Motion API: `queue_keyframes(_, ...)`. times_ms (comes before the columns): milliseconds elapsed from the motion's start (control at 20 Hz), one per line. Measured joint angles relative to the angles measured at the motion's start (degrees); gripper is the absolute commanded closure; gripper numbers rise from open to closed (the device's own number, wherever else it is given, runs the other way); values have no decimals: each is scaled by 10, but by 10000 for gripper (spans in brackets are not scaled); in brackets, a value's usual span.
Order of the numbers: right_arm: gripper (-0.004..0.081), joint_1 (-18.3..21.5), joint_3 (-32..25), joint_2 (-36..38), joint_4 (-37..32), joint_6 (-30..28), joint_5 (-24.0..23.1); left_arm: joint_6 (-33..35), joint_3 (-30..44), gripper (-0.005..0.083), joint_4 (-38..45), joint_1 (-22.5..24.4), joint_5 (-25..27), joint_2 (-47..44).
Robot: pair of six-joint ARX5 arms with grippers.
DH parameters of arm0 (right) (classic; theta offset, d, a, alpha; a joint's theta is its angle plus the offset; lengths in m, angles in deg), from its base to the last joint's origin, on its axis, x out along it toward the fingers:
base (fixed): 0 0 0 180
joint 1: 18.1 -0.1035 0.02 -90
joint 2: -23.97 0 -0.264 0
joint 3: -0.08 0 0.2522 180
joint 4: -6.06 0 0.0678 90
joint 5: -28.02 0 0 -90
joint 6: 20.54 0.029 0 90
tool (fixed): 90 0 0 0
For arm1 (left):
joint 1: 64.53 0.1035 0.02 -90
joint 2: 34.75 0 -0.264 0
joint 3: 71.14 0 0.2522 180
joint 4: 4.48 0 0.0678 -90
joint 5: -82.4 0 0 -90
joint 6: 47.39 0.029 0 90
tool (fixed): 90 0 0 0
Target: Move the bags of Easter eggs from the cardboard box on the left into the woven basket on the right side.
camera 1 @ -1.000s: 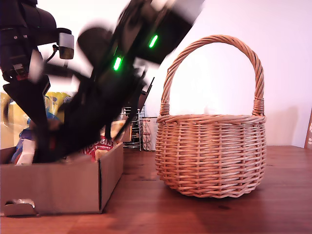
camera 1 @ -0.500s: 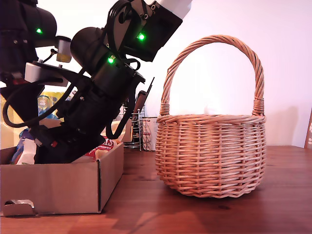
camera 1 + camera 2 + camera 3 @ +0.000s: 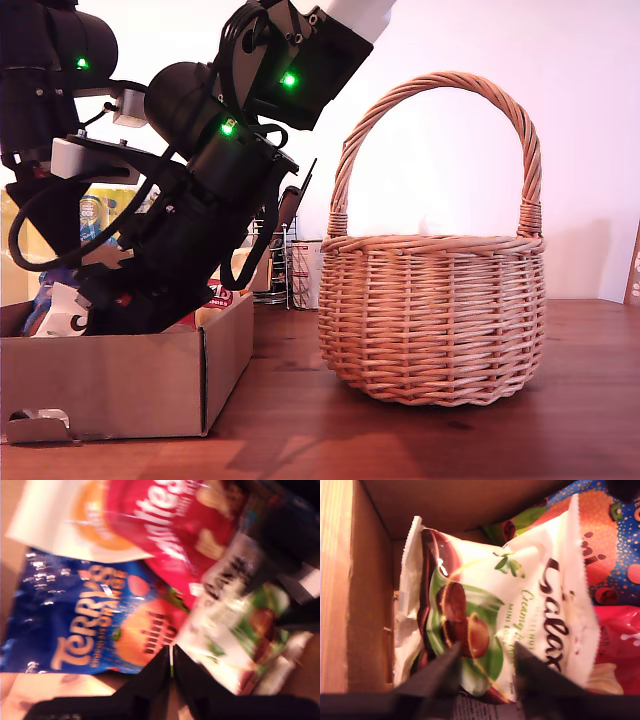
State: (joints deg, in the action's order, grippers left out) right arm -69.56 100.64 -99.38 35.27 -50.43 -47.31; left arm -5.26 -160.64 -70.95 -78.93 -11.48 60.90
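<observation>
Both arms reach down into the cardboard box (image 3: 120, 385) at the exterior view's left. My first gripper (image 3: 171, 662) is shut with nothing in it, its tips just above the seam between the dark blue Terry's bag (image 3: 85, 625) and the white Galaxy bag (image 3: 235, 630). The red Maltesers bag (image 3: 170, 525) and a cream bag with an orange disc (image 3: 75, 520) lie beyond. My second gripper (image 3: 485, 672) is open, its fingers (image 3: 437, 672) straddling one end of the Galaxy bag (image 3: 505, 605) beside the box wall (image 3: 345, 595). The woven basket (image 3: 435, 320) stands at the exterior view's right.
A white pouch edge (image 3: 62, 308) and the red pouch (image 3: 215, 297) poke above the box rim. Behind the box are a yellow-and-blue pack (image 3: 95, 215) and a wire utensil holder (image 3: 285, 270). Brown table lies between box and basket.
One second ago the larger arm was a blur swinging down; it now rests steady, low in the box. The white pouch at the box's exterior-left end has shifted slightly.
</observation>
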Motion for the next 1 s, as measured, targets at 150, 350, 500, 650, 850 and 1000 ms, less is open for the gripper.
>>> queue_keyframes(150,783,0,0,0,-1,0,-1,-5,0,795,5,7,0,0)
queue_keyframes(350,783,0,3,-3,1,0,-3,-14,0,773,3,22,1,0)
queue_keyframes(500,783,0,32,-3,45,0,-3,-30,0,595,2,30,0,0)
queue_keyframes(650,783,0,77,-3,89,0,-7,-28,0,491,6,37,-23,0)
queue_keyframes(850,783,0,88,7,121,0,-14,35,0,484,3,44,-85,0)
queue_keyframes(1000,783,4,88,35,153,0,-16,79,0,483,1,50,-105,0)
